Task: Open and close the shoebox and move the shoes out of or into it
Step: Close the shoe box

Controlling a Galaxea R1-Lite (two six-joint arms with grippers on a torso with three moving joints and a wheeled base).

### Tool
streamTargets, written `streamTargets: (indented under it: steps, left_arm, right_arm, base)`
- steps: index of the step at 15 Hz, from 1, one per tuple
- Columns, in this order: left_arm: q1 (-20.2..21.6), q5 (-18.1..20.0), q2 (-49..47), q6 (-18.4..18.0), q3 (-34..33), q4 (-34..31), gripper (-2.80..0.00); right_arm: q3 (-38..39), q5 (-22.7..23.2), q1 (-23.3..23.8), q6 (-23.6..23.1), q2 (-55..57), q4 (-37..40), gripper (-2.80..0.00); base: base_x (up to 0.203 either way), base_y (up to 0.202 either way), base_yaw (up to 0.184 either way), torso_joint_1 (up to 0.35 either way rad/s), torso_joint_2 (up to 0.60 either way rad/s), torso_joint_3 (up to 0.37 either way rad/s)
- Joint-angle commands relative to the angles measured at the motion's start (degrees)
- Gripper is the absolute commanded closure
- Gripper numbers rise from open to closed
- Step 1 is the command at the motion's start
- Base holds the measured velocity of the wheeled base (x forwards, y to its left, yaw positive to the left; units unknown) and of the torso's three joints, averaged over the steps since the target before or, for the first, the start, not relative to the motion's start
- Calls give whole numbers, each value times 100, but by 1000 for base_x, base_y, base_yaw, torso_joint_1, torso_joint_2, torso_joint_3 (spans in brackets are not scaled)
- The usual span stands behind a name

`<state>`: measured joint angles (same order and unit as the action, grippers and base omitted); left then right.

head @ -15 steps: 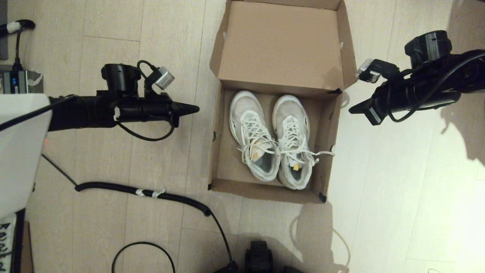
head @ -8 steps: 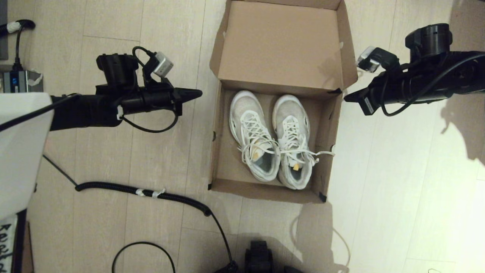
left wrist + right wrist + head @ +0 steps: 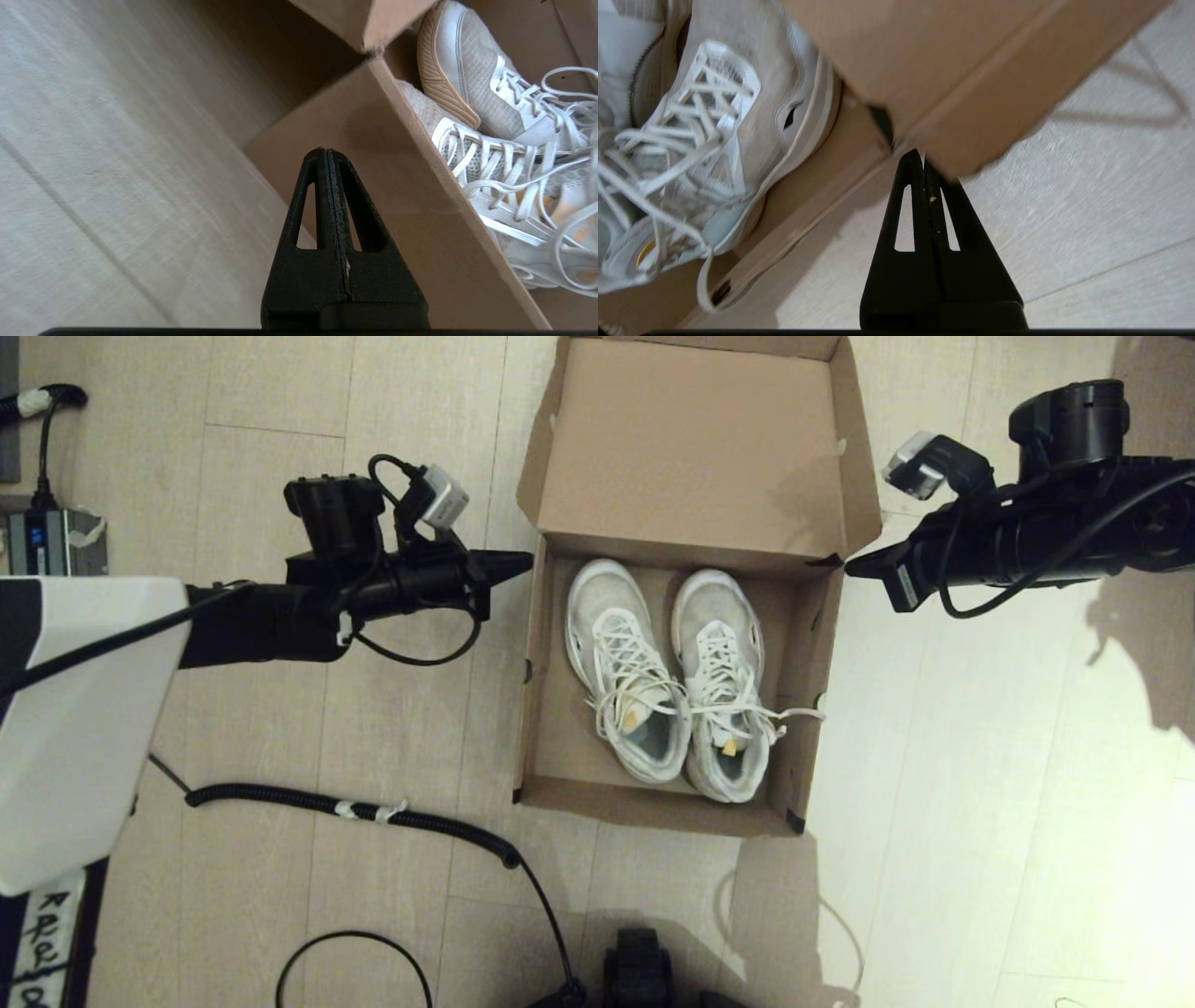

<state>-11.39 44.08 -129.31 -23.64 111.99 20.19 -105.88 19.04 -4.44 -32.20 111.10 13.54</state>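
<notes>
The brown shoebox (image 3: 546, 709) stands on the floor with its hinged lid (image 3: 691, 439) folded back open. Both white sneakers (image 3: 672, 681) lie side by side inside, toes toward the lid. My left gripper (image 3: 527, 560) is shut and empty, its tip at the box's left wall near the hinge corner, outside the wall (image 3: 402, 186) in the left wrist view. My right gripper (image 3: 848, 569) is shut and empty too, its tip at the right hinge corner beside the black tape (image 3: 882, 123).
A coiled black cable (image 3: 373, 814) runs across the wooden floor in front of the box on the left. A small grey device (image 3: 51, 537) with cables sits at the far left. Bare floor lies to the right of the box.
Both shut grippers have closed in on the box from either side, the left one moving right and away from me, the right one rising to the hinge corner. Box and shoes have not moved.
</notes>
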Motion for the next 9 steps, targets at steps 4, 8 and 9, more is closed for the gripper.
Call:
streamTargets:
  steps: [4,8,9]
  left_arm:
    - [-188,-57,-265,158,-2,49,0]
    - [-188,-49,-270,193,-11,38,0]
    - [-188,-57,-279,193,-20,3,0]
  right_arm:
    - [785,-43,-37,184,-227,-413,0]
    - [1164,-273,-189,539,-220,-826,0]
    - [1233,-302,-189,556,-219,-826,0]
  base:
    - [0,0,0,0,0,0]
    - [0,0,0,0,0,0]
    - [0,0,0,0,0,0]
